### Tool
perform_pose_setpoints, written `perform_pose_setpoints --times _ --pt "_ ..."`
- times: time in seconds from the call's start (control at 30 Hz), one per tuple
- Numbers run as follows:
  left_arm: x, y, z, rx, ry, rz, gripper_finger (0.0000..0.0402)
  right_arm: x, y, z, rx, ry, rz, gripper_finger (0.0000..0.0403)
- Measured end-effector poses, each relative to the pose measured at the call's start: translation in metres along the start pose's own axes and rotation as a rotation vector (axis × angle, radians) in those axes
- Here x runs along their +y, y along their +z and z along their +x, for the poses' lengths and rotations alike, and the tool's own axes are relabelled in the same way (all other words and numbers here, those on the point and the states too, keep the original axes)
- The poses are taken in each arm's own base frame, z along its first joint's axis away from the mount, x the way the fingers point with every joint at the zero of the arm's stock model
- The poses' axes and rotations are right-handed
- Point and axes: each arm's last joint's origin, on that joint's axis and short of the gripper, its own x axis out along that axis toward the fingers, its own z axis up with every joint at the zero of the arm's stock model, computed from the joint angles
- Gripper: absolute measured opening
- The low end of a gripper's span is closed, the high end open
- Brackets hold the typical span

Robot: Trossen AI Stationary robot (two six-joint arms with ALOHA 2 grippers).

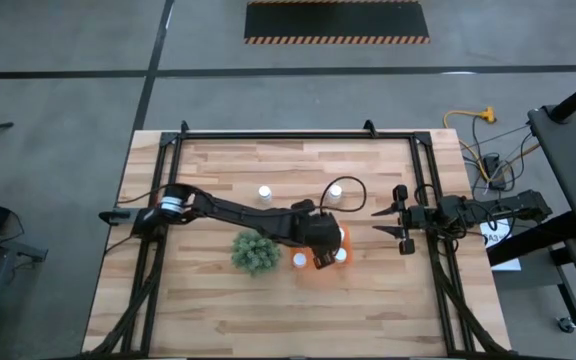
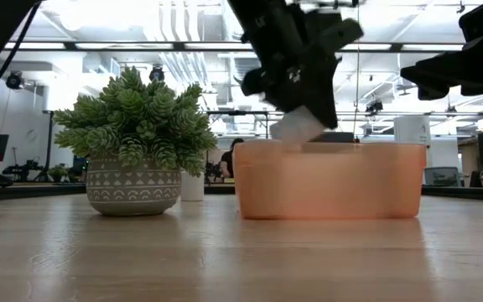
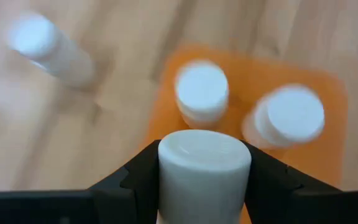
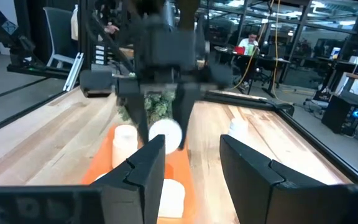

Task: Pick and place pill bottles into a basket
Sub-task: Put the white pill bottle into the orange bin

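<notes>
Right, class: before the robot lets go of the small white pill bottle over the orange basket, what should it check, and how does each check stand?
1. Small white pill bottle clamped in the left gripper: ok.
2. Bottle over the orange plastic basket, above its rim: ok.
3. Free landing spot beside the two white bottles inside: ok.
4. Right gripper waiting at the table's right, clear of the basket: ok.
5. Spiky green potted plant apart from the basket: ok.
</notes>
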Motion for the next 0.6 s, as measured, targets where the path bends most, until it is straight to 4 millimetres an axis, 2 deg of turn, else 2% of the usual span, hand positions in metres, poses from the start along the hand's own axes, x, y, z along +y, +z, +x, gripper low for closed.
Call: perform_pose_setpoints --times 0.17,0.47,0.6 --pt "-0.015 0.006 -0.026 -0.200 0.080 0.034 0.0159 0.000 0.000 0.000 0.000 0.001 0.000 0.0141" --pt "-0.054 0.016 -0.057 -0.540 -0.024 0.125 0.0157 0.000 0.000 0.000 0.000 0.001 0.000 0.0141" --pt "-0.058 0.009 -0.062 -0.669 -0.063 0.130 0.0157 0.000 0.000 0.000 0.000 0.001 0.000 0.0141"
